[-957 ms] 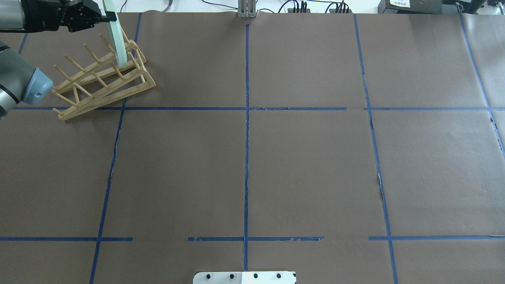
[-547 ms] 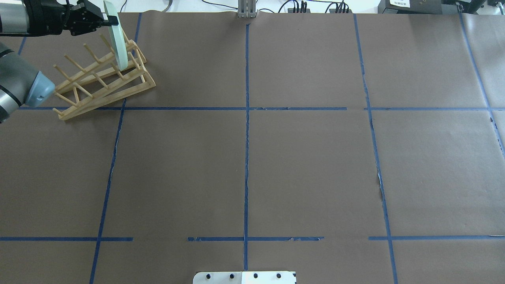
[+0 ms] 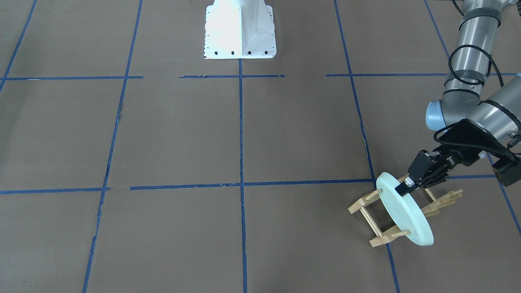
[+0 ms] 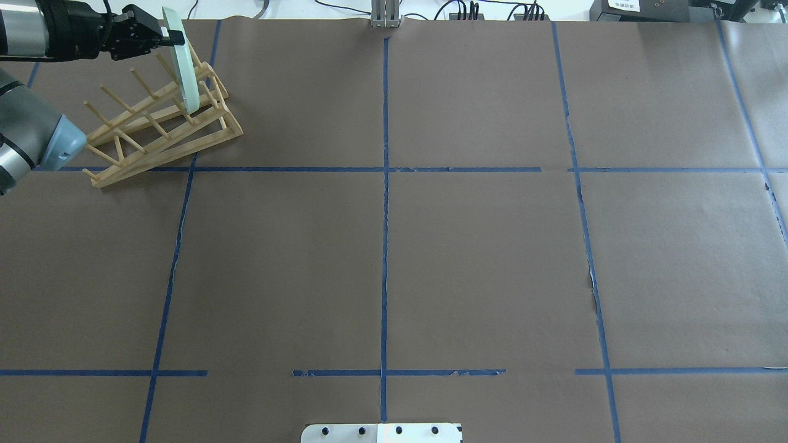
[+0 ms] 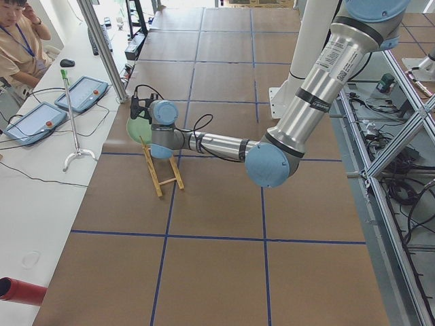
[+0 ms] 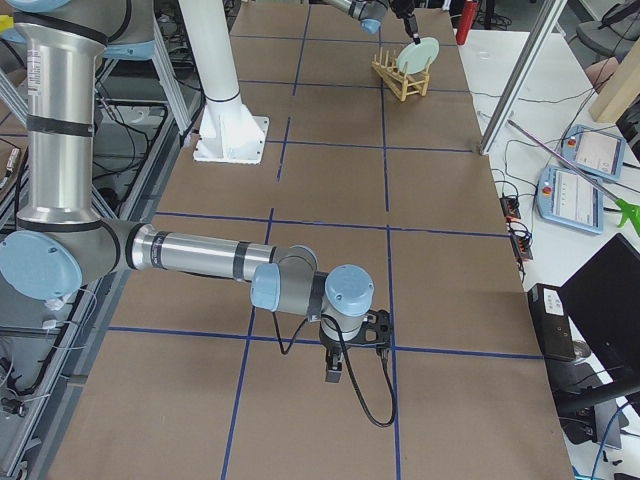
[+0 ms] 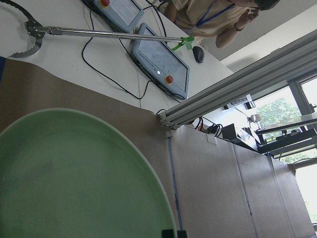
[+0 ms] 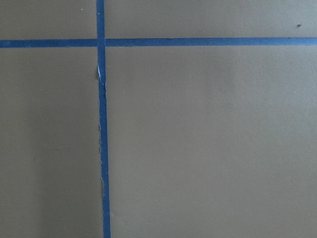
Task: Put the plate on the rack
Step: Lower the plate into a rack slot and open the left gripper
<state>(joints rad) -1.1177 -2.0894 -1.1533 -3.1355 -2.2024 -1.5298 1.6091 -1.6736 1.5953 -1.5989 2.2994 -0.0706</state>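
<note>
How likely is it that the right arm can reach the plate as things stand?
Probably not. The right hand hangs far away from it, and the left hand grips the plate at the rack.

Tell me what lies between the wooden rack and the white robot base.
Only brown paper crossed by blue tape lines; the front-facing view shows the stretch from rack to robot base bare.

The left wrist view's edges cut off much of the plate (image 7: 74,183)
</note>
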